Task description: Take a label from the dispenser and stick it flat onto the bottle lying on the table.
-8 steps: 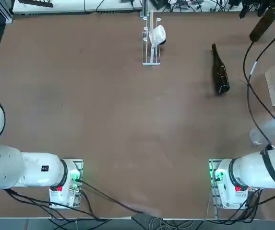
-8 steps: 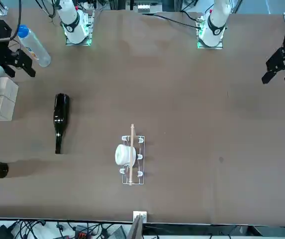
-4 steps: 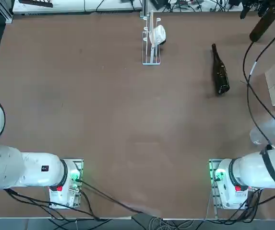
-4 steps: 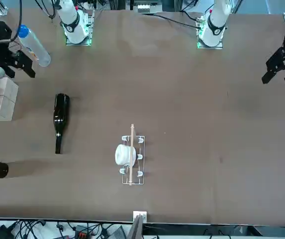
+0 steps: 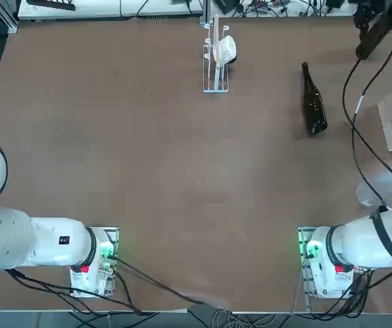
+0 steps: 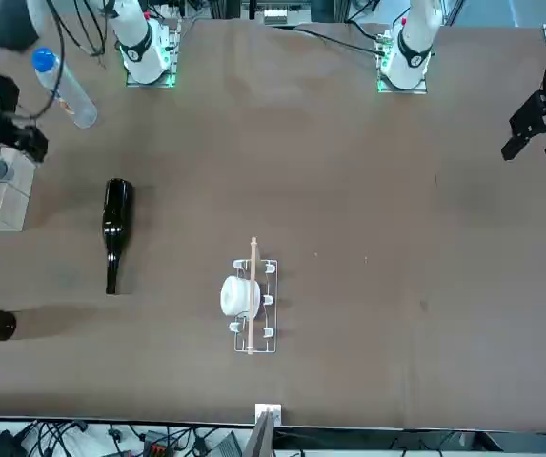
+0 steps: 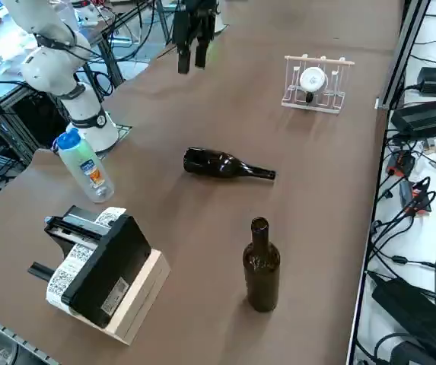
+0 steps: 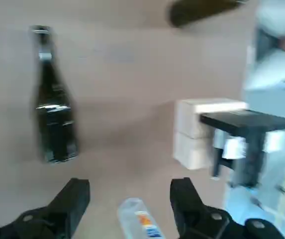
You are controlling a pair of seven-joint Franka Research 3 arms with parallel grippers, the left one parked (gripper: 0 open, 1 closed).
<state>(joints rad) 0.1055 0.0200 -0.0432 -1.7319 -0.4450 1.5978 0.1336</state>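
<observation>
Plainly, the fingers [image 8: 184, 196] of the right gripper [image 8: 130, 199] are seen spread apart in the right wrist view, with nothing held between them; the gap is filled only by the clear plastic bottle [image 8: 138, 221] lying below. The gripper is carried high above the tabletop [image 5: 182, 171] at the robot's right side, near the far edge in the right side view [image 7: 189, 34] and at the left edge of the front view [image 6: 6, 143], well clear of every object. Beneath it, the bottle [image 5: 312, 100] is laid on its side on the tabletop, its neck pointed away from the robot's base, and it is seen again in the front view [image 6: 114, 224], the right side view [image 7: 221, 165] and the wrist view [image 8: 53, 104]. Well apart from it, toward the middle of the far edge, a cup rack is stood upright with a white cup hung on it. No label can be made out on the bottle. Near the robot's right edge, a black printer on a wooden block [image 7: 103, 277] is placed, just beside the clear plastic bottle with the blue cap [image 7: 84, 166]. A second dark bottle [image 7: 261, 266] is stood upright near the tabletop's right edge, apart from the lying one.
</observation>
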